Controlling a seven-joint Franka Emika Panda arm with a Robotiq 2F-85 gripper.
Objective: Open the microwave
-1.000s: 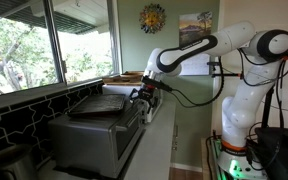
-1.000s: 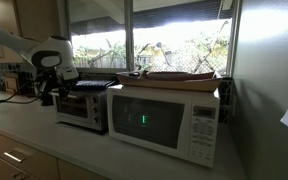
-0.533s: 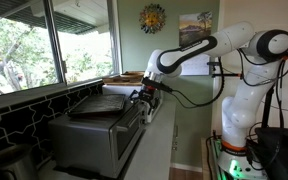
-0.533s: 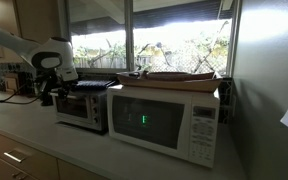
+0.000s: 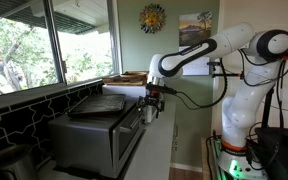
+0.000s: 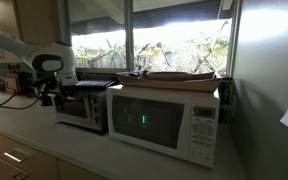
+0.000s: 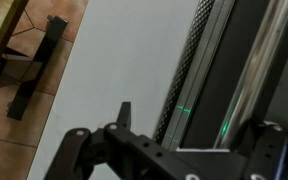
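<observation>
The microwave (image 5: 96, 138) is the dark grey metallic oven on the counter; it also shows in an exterior view (image 6: 83, 108). Its dark front door looks closed. My gripper (image 5: 151, 100) hangs in front of the door's upper edge, at the far corner; in the other exterior view my gripper (image 6: 49, 95) is at the oven's left side. In the wrist view the gripper (image 7: 196, 122) is open, its fingers spread. The oven's dark door and metal edge (image 7: 219, 60) lie between and beyond them, with a green light reflected on the glass.
A white boxy appliance (image 6: 169, 120) with wooden boards (image 6: 179, 75) on top stands beside the oven. A flat dark tray (image 5: 99, 103) lies on the oven. Windows run behind the counter. In the wrist view a black stand (image 7: 34, 60) is on the tiled floor below.
My gripper has moved slightly down and a little away from the oven's front. The door has not moved.
</observation>
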